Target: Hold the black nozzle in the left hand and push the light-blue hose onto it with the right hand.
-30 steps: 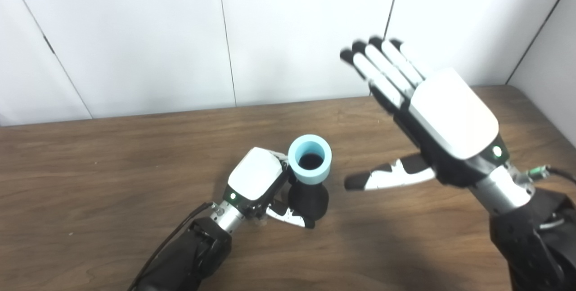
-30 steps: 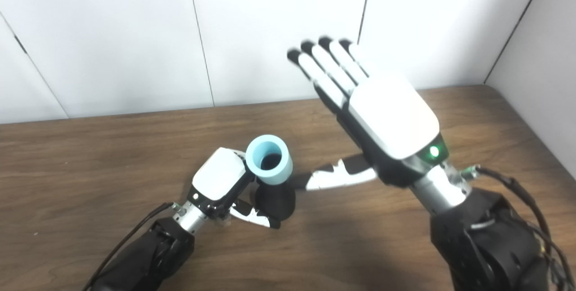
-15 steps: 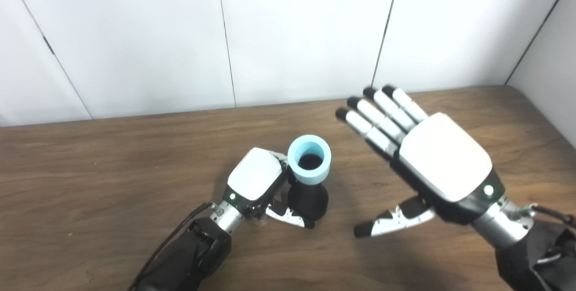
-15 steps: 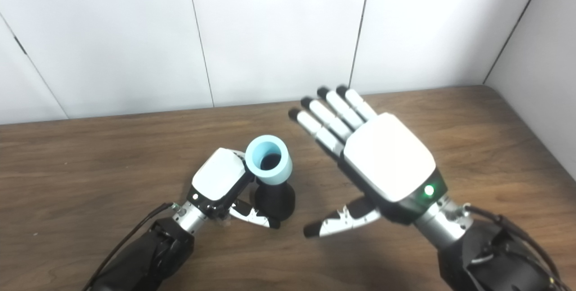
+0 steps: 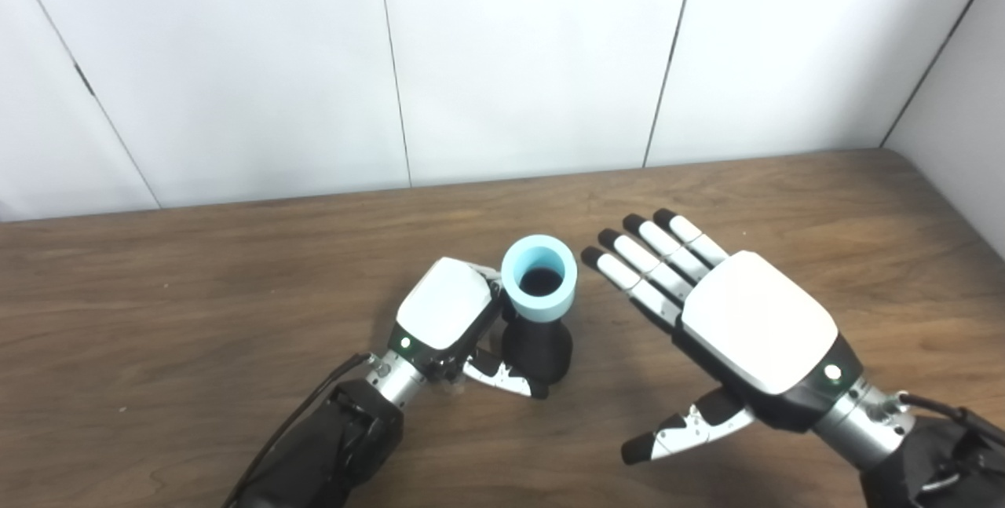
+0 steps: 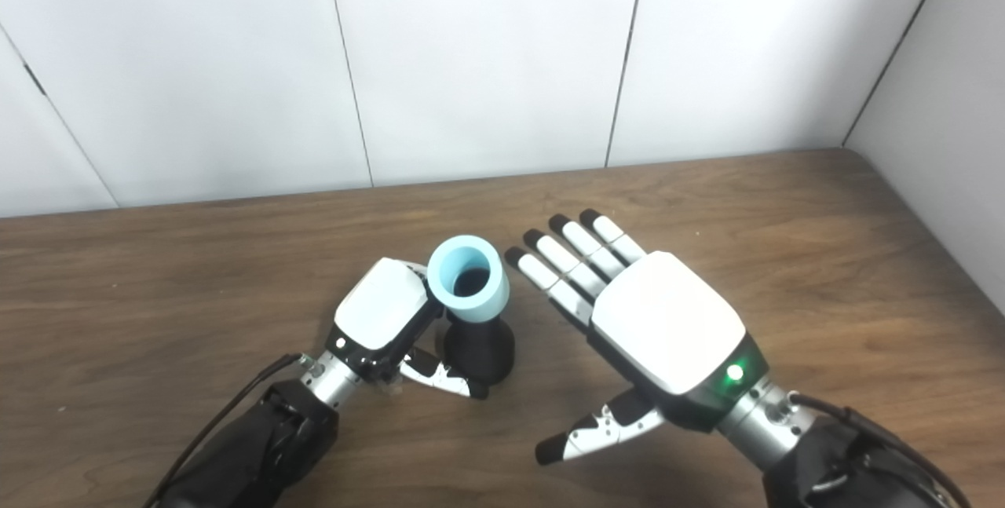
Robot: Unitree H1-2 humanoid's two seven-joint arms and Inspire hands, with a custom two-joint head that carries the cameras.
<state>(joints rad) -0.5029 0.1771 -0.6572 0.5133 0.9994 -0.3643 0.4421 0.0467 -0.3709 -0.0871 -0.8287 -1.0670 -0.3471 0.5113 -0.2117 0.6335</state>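
Apparently finished, my left robot hand (image 5: 444, 312) grips the black nozzle (image 5: 537, 351) mid-tabletop (image 5: 196, 296) with the light-blue hose (image 5: 539, 286) seated on it, while my right robot hand (image 5: 754, 335) hovers empty, fingers spread.

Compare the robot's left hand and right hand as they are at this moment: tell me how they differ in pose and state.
The left hand is curled shut around the black nozzle, which carries the light-blue hose; the right hand holds nothing. The left hand's fingers are wrapped and mostly hidden, while the right hand's fingers are straight and spread, thumb out to the side. The right hand fills more of the picture. Both have white backs and black-and-white fingers, over the wooden table.
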